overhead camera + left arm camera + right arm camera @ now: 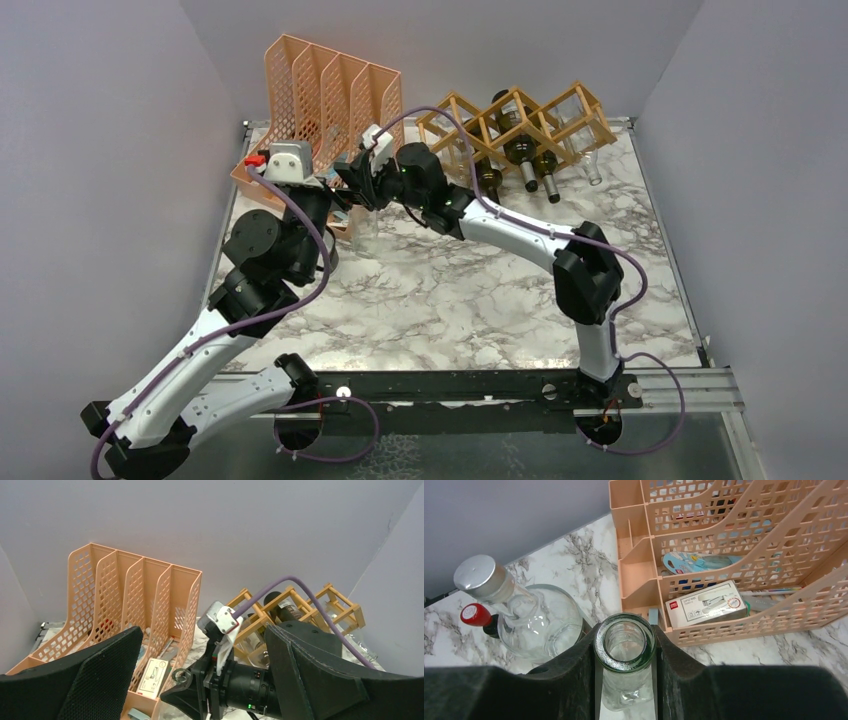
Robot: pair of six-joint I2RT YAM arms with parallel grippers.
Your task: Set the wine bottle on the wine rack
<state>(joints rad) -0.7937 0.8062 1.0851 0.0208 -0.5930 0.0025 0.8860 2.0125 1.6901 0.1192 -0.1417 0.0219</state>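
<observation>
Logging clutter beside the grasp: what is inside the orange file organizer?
In the organizer, a white stapler box and a blue item show; its mesh walls cover whatever lies deeper.

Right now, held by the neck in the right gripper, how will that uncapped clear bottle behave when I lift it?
The clear bottle looks like smooth glass, so probably slippery and breakable. The right gripper pinches only its neck, so the body may swing. It seems empty, so likely fairly light.
</observation>
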